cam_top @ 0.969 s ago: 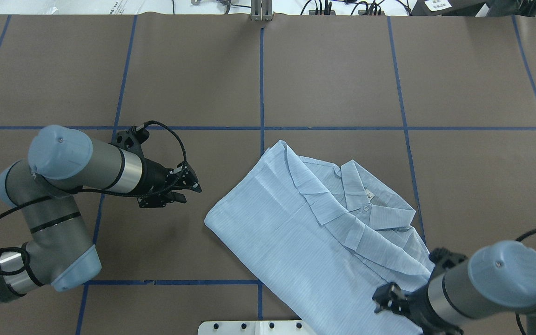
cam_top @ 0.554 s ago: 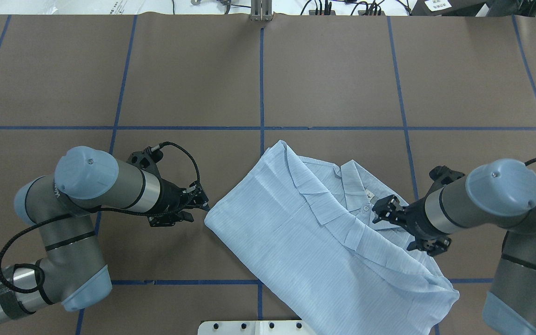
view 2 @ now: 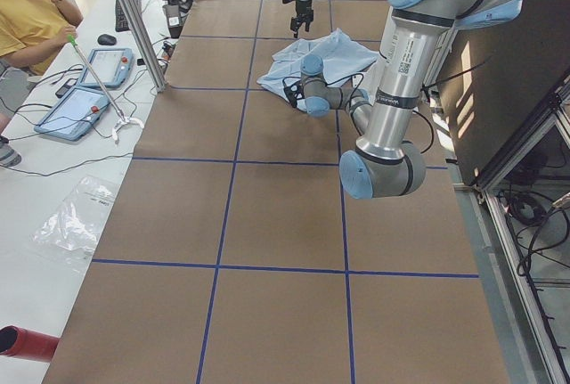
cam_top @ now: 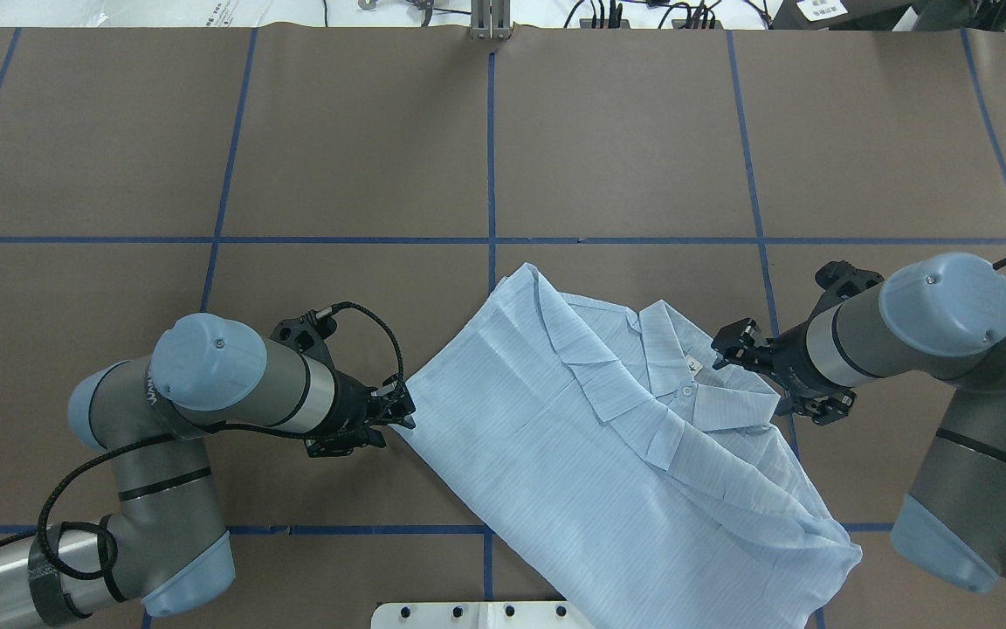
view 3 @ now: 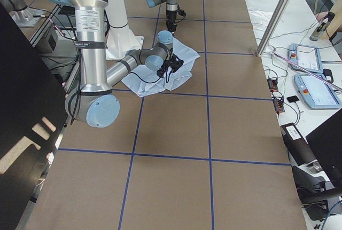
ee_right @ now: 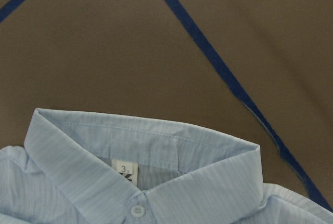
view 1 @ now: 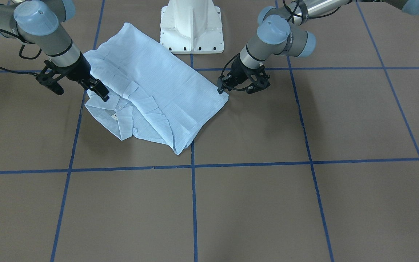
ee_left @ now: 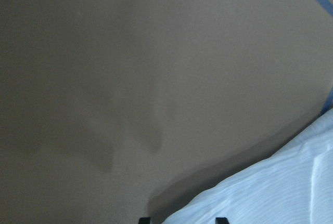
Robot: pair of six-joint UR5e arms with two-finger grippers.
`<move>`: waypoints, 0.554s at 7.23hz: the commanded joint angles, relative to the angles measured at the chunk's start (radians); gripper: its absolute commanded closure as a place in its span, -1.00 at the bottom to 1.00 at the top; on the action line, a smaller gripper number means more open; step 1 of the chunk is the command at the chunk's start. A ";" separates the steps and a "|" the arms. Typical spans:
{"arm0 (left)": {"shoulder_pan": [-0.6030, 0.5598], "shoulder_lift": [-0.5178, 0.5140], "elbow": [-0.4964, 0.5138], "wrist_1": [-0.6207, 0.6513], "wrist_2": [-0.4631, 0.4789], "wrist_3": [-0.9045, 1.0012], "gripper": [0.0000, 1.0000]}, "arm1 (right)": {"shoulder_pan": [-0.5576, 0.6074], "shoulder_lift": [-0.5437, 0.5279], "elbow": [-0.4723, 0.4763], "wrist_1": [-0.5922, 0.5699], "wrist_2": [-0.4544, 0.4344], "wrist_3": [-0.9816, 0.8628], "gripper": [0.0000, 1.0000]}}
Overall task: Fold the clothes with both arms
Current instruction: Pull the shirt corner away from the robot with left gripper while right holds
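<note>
Left gripper (cam_top: 396, 416) sat spread around an edge of the shirt (cam_top: 555, 437) — right gripper (cam_top: 733, 339) hung beside the collar (cam_top: 686, 371), wide open

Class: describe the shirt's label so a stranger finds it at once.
On the brown table lies one light-blue shirt. Inside its collar, next to the top button, sits the label: a small white tag printed with a 3, unlike the plain striped cloth.
</note>
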 commanded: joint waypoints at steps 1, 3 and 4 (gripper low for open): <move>0.001 -0.004 0.007 0.001 0.002 0.000 0.18 | -0.001 -0.005 0.000 0.000 -0.002 -0.001 -1.00; -0.004 -0.016 0.010 0.003 0.039 0.001 1.00 | -0.013 -0.010 -0.013 -0.002 -0.025 -0.001 -1.00; -0.013 -0.018 0.010 0.003 0.039 0.001 1.00 | -0.024 -0.010 -0.014 -0.008 -0.060 -0.001 -1.00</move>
